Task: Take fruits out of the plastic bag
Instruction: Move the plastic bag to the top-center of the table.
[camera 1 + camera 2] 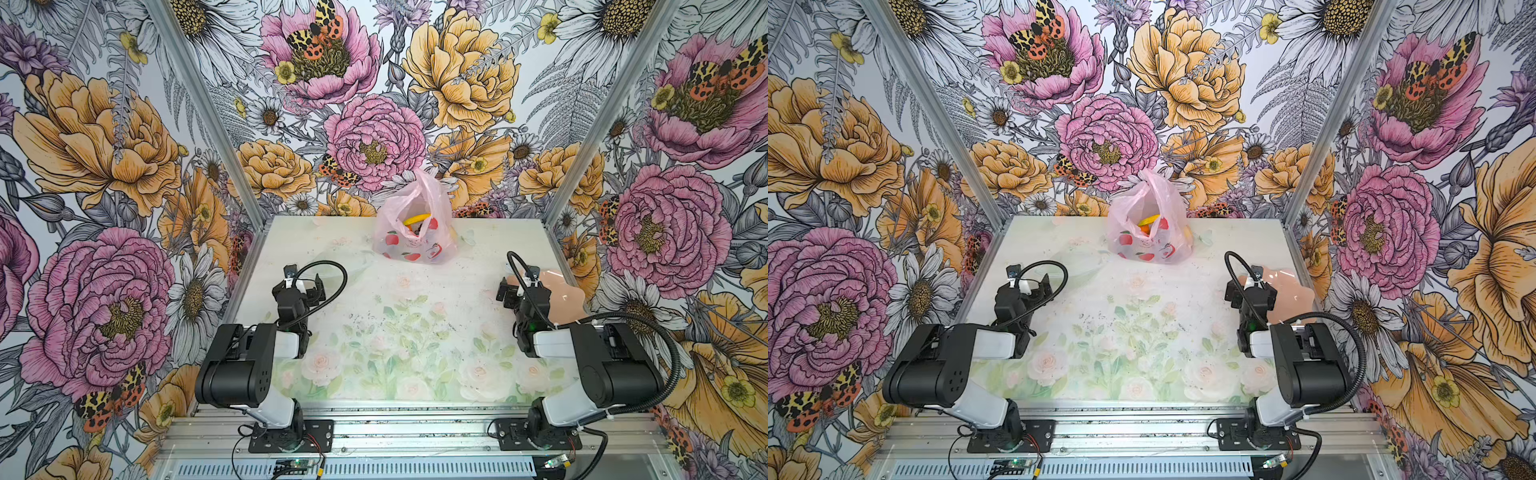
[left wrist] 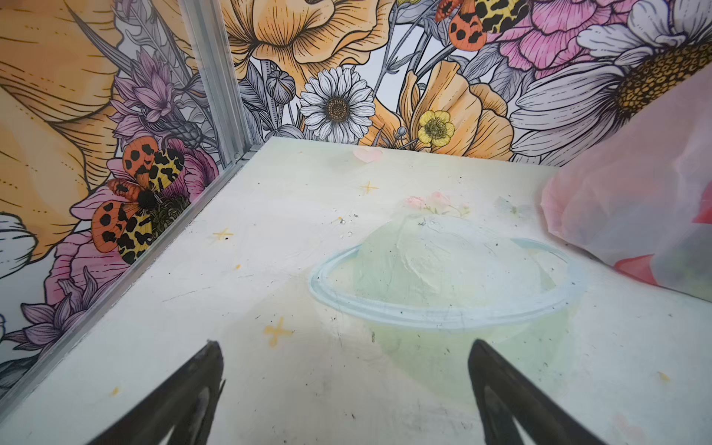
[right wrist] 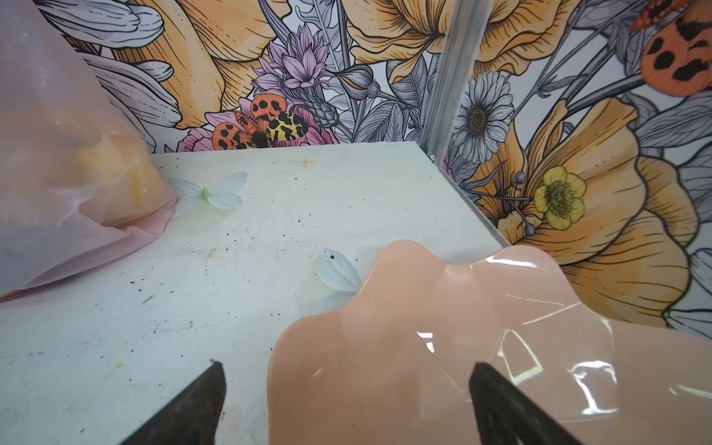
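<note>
Bimanual rig: the left arm (image 1: pixel 245 374) and right arm (image 1: pixel 602 365) are built of boxy black joint housings and glossy white link shells. A ribbed black cable hose (image 1: pixel 345 278) runs from each wrist. Flat black base plates (image 1: pixel 291 436) anchor both, thin red wire (image 1: pixel 316 448) at the left one. The left gripper (image 2: pixel 345 342) and right gripper (image 3: pixel 345 364) end in black, tapering fingers.

Top views overlook the table (image 1: pixel 415 299); low wrist cameras share the plastic bag (image 2: pixel 632 200) (image 3: pixel 57 173).
</note>
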Controlling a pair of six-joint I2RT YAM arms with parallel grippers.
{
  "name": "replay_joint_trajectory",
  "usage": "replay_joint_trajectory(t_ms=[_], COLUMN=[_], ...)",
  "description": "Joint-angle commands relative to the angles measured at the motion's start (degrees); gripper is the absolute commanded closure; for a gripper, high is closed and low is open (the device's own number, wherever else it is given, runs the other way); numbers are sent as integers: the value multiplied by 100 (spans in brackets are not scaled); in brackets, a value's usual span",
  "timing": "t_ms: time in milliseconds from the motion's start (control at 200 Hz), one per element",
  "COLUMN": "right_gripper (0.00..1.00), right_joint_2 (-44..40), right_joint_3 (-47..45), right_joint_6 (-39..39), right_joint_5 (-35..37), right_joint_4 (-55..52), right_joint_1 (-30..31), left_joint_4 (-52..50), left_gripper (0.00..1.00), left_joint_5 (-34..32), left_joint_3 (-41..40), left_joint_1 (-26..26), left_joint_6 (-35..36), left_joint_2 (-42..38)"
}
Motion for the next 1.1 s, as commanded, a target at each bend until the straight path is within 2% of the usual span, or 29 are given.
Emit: replay_joint_trajectory(t_ms=[0,851,1026,1096], right_gripper=[0,0,1,1], right_joint_2=[-31,-44,-431,-923], right_joint_3=[103,89,-97,-142], right_joint_6=[-61,-62,-264,-401], right_joint_5=[-44,-45,-269,-69], right_joint_4=[139,171,177,-148], right_joint_1=[-10,-14,70,222], left_joint_4=[54,73,517,260], left_gripper=[1,1,1,1], left_joint_5=[126,253,-203,-989], left_joint_3=[86,69,-304,-377], left_joint_1=[29,87,-379,-774], left_joint_6=[32,-6,407,617], left_joint_2=[-42,-40,-430,-895])
